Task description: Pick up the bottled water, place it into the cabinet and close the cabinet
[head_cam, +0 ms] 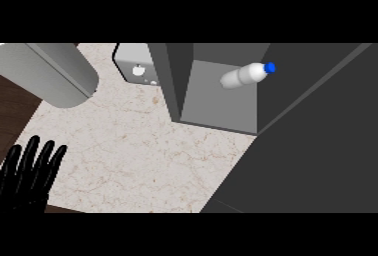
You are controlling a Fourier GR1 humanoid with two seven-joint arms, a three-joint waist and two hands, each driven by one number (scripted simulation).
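Observation:
The bottled water (246, 75), white with a blue cap, is inside the open cabinet (177, 80), tilted with its cap toward the upper right. No hand touches it. The cabinet's dark grey door (317, 145) stands open as a large panel across the right of the head view. My left hand (28, 175) rests at the lower left edge, open with fingers straight up, well away from the cabinet. My right hand does not show.
A large grey cylinder (48, 70) lies across the upper left of the marbled counter (140, 155). A small grey box with a white mark (136, 65) stands just left of the cabinet. Dark wood floor shows past the counter's left edge.

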